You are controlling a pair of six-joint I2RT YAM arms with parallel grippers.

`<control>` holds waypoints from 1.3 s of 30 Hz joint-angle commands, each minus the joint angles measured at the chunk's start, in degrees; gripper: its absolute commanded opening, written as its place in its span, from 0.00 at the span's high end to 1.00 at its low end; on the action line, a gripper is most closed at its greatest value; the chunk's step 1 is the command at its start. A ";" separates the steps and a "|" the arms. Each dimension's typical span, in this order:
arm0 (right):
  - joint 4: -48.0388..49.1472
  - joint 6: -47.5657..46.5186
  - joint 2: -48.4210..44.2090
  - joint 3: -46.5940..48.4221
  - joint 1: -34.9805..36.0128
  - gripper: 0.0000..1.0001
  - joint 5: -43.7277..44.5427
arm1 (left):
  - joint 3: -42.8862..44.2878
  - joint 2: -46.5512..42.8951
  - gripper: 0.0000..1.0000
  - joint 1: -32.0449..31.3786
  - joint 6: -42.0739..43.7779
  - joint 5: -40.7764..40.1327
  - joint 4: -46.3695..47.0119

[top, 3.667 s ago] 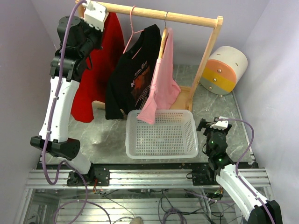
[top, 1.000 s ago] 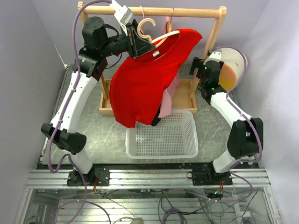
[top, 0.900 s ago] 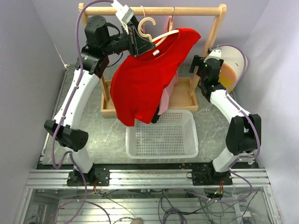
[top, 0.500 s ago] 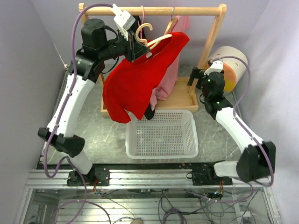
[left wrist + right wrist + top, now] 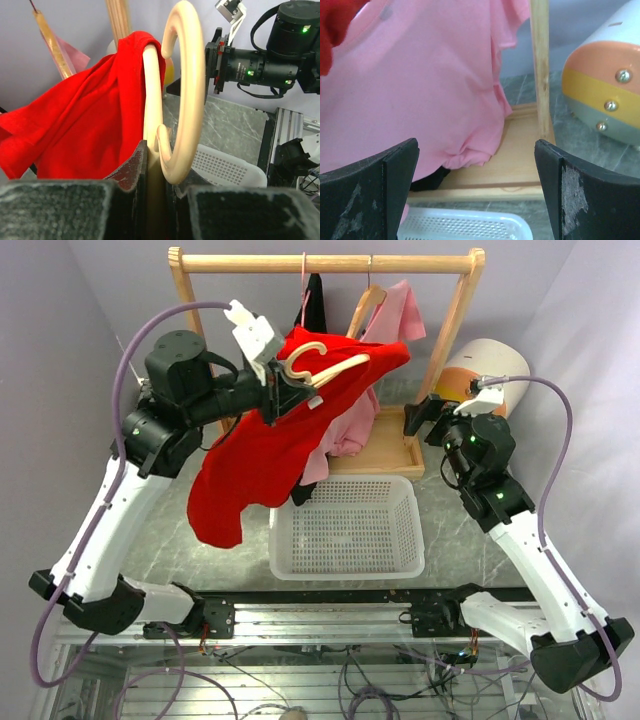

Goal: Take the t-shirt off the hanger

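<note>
The red t-shirt [image 5: 255,455] hangs on a wooden hanger [image 5: 318,362] held off the rail, above the left side of the white basket [image 5: 345,525]. My left gripper [image 5: 277,392] is shut on the hanger's neck below its hook; in the left wrist view the hanger [image 5: 186,90] rises from between my jaws [image 5: 156,170] with the red shirt [image 5: 85,125] draped over its left arm. My right gripper [image 5: 428,420] is open and empty near the rack's right post, facing the pink shirt [image 5: 425,85].
A wooden clothes rack [image 5: 325,261] stands at the back with a pink shirt [image 5: 385,330] and a black shirt [image 5: 314,295] still on it. Its wooden base [image 5: 390,445] lies behind the basket. A round white, orange and yellow object [image 5: 478,365] sits at the right.
My left gripper has carried the hanger with the red t-shirt away from the rail, toward the front right. My right arm has moved up and toward the rack, its gripper still open.
</note>
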 commanded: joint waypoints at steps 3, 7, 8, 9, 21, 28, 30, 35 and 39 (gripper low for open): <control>-1.18 2.48 -3.22 -0.65 0.13 0.00 -0.82 | 1.70 5.46 0.93 -8.29 6.24 -12.09 -3.68; 2.49 2.55 -5.79 -4.19 0.22 0.00 -1.85 | 3.13 10.49 0.93 -16.21 7.97 -23.54 -5.61; 3.08 2.57 -6.40 -5.02 0.22 0.00 -1.91 | 3.89 11.93 0.93 -17.10 7.72 -24.92 -5.63; 4.08 2.42 -7.35 -5.99 0.22 0.00 -1.96 | 4.65 13.06 0.93 -17.47 7.47 -26.02 -5.35; 10.12 5.25 -8.82 -9.27 0.22 0.44 -7.99 | 12.23 21.31 0.93 -17.76 4.33 -29.19 1.02; 14.60 6.95 -2.22 -7.92 0.37 0.34 -11.60 | 12.10 21.40 0.93 -17.72 3.87 -28.27 2.18; 15.90 7.21 -1.26 -7.89 0.59 0.34 -11.77 | 12.00 21.48 0.93 -17.79 3.95 -28.25 2.14; 18.48 7.59 1.09 -7.64 1.08 0.34 -11.16 | 12.02 21.94 0.93 -17.76 4.04 -27.47 1.89; 19.63 7.75 1.98 -7.28 1.56 0.33 -11.49 | 12.08 22.31 0.93 -17.76 4.37 -28.25 1.71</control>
